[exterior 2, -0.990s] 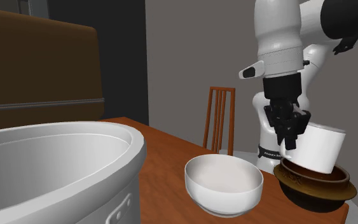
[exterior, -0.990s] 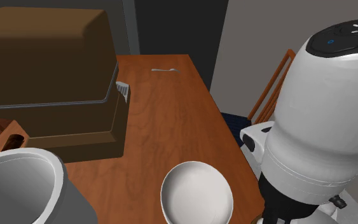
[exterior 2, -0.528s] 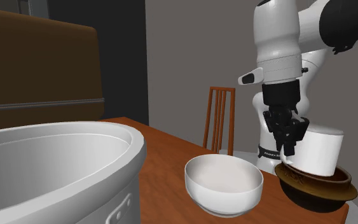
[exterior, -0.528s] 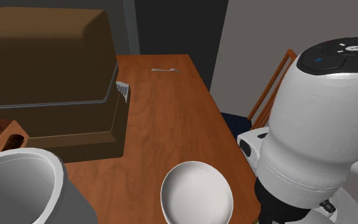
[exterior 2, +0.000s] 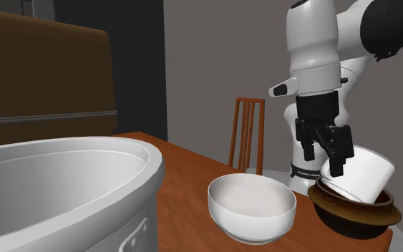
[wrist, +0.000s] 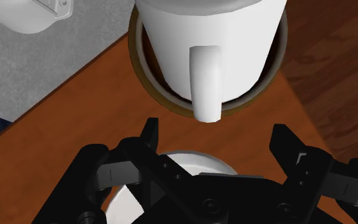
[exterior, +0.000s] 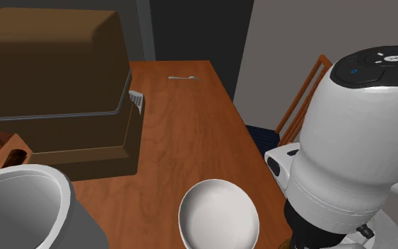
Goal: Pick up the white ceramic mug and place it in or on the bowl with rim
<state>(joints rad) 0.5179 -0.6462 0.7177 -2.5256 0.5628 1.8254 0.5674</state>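
Note:
The white mug [exterior 2: 362, 176] rests in the dark brown rimmed bowl [exterior 2: 356, 215], tilted toward the second exterior view's right. In the wrist view the mug [wrist: 209, 35] fills the bowl [wrist: 140, 69], with its handle [wrist: 206, 83] pointing back at the gripper. My gripper [exterior 2: 324, 158] hangs just beside and above the mug, open, with nothing between its fingers. In the wrist view the gripper [wrist: 214, 131] has its fingertips [wrist: 151, 129] standing wide apart, clear of the handle.
A white bowl [exterior 2: 251, 207] sits on the wooden table [exterior: 183, 134] next to the brown bowl. A large white pot [exterior 2: 64, 193] stands close by, a brown box [exterior: 49, 78] behind it. A wooden chair [exterior 2: 247, 132] stands past the table edge. A small utensil [exterior: 185, 77] lies at the far end.
The fingers have opened and let go of the mug. The mug has tipped over toward the second exterior view's right and now leans in the brown bowl.

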